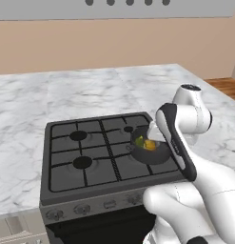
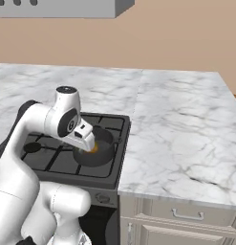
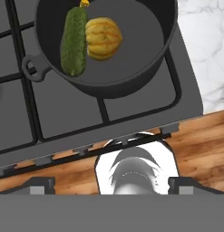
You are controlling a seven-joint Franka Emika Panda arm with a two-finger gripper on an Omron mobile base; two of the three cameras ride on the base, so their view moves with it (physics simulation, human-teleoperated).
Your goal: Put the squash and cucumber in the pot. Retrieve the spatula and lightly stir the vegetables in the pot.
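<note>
- Hovering above the pot [image 3: 131, 68], the gripper [image 3: 111, 185] is keeping its jaws spread wide, gripping nothing.
- Cucumber [image 3: 73, 41] and squash [image 3: 103, 38] are lying side by side, touching, on the pot's floor.
- Pot is sitting on the stove's [image 1: 90, 157] front right burner, near the marble worktop [image 2: 181, 124].

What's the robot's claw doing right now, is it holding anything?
Gripper: open and empty, above the pot with the squash and cucumber inside.

No text, label or number is readable.
</note>
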